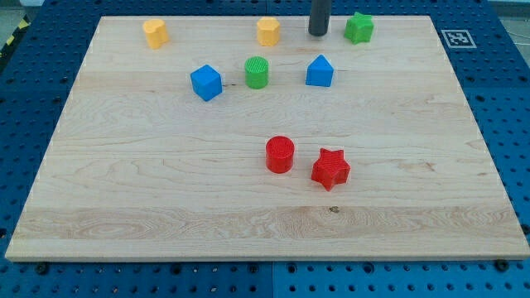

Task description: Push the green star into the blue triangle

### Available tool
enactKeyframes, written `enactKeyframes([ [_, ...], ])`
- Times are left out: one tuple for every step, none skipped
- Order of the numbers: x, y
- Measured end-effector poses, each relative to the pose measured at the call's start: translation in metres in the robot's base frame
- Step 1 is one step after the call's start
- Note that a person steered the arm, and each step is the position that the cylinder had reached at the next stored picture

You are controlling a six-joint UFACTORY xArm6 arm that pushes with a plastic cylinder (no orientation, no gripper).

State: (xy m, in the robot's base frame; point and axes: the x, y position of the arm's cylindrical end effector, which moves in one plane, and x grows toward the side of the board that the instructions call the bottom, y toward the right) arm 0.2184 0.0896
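On the pale wooden board (166, 165), left to right: a blue plastic cube (206, 83), a blue triangle-topped block (320, 71), then my tip (319, 33), its rod cut off above, bare beside the green star block (359, 27); a fiducial marker (456, 37) carries no readable writing

We find a pale wooden board (166, 182) lying on a blue perforated bench (33, 50). Taking the green cylinder (257, 72) as landmark, a blue cube (206, 82) sits just to its left in the view and a blue triangle (320, 71) to its right. A yellow block (268, 31) stands above it, another yellow block (155, 32) far up-left, and the green star (358, 27) up-right. My tip (318, 33) rests on the board between the nearer yellow block and that star. A red cylinder (280, 155) and red star (330, 169) lie well below.
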Motion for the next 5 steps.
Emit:
enactKeyframes([
  [-0.021, 0.01],
  [-0.022, 0.058],
  [-0.016, 0.075],
  [0.001, 0.086],
  [0.012, 0.095],
])
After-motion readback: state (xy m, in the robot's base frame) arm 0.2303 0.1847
